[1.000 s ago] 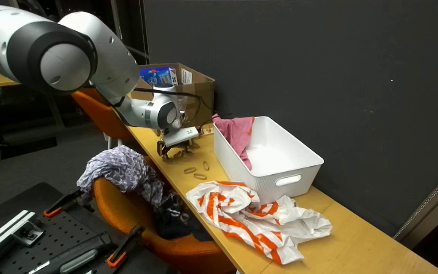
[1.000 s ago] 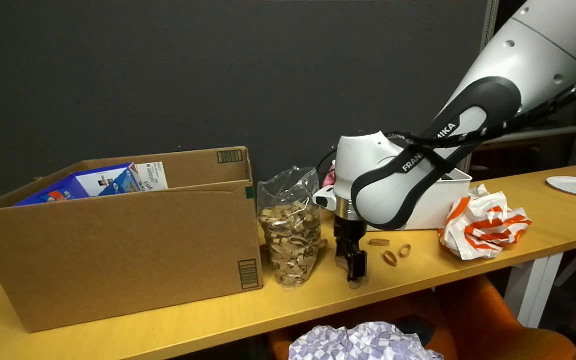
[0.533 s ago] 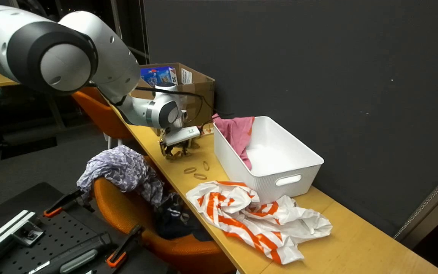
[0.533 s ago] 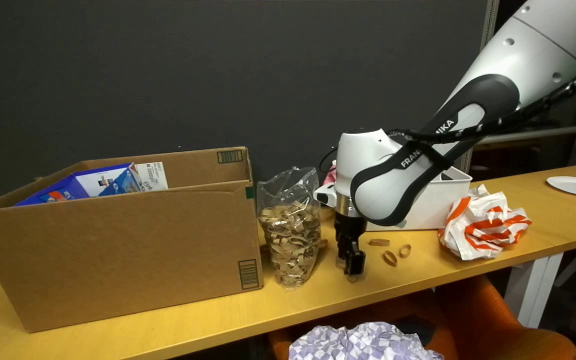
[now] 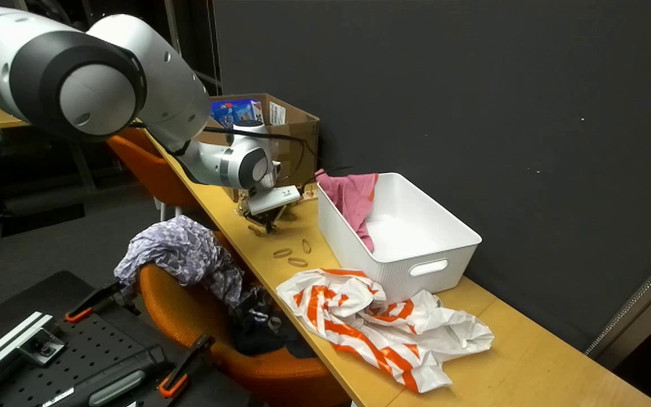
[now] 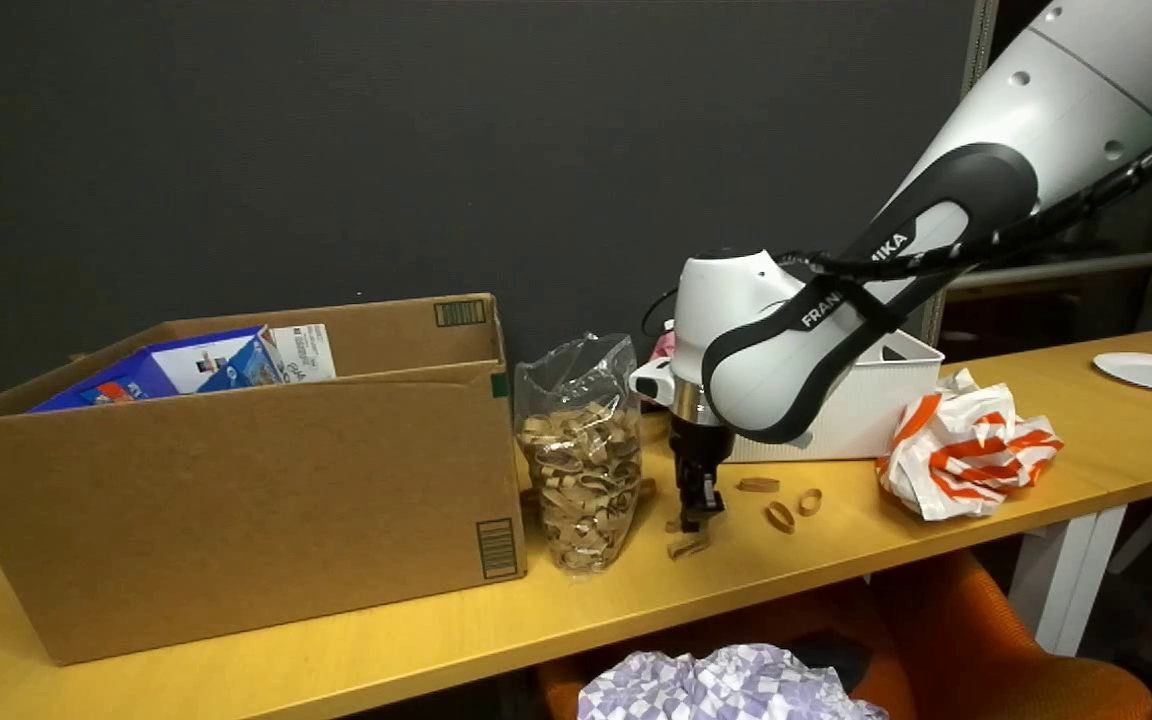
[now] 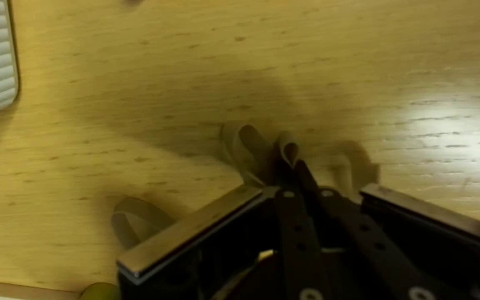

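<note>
Pinching a tan band at its clenched tip, the end effector hangs low over the tabletop; in an exterior view, a clear bag of bands stands to its left, three loose bands to its right.

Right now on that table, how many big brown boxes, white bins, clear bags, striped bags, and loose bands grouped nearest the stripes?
Big brown box: 1
White bin: 1
Clear bag: 1
Striped bag: 1
Grouped loose bands: 3
Total: 7
</note>
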`<state>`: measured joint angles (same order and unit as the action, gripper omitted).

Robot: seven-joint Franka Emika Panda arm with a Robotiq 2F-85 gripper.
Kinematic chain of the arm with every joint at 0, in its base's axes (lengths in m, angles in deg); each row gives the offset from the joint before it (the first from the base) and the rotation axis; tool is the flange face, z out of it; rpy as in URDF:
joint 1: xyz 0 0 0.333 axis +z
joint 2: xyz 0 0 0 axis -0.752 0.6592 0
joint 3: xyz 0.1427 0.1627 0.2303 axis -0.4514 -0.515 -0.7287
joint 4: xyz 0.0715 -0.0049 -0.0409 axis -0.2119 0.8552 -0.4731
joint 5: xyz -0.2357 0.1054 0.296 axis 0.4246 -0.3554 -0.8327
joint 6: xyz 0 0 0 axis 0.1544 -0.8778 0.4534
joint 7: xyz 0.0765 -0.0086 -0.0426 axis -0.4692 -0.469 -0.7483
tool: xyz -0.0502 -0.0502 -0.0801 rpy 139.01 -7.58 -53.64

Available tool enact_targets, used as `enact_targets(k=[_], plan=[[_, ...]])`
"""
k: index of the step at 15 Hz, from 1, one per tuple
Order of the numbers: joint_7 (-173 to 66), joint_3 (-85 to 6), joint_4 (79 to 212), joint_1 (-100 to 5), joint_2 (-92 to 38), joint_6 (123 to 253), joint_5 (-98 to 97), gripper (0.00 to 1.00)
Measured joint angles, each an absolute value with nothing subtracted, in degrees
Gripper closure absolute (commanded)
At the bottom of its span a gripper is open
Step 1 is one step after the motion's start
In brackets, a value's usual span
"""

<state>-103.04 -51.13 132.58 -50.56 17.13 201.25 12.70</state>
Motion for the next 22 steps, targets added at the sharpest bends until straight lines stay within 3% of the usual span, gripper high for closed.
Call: enact_targets(k=[15,16,18,22], plan=[[-93.49,-49.64,142.31,-47.45,10.01,201.84,12.92,0.99],[-92.83,-49.53,143.24,-47.22,9.6,201.86,12.96,0.72],[-91.81,-49.35,144.47,-46.95,9.41,201.93,12.98,0.64],[-91.29,-48.91,145.8,-46.93,9.41,202.31,13.09,0.35]])
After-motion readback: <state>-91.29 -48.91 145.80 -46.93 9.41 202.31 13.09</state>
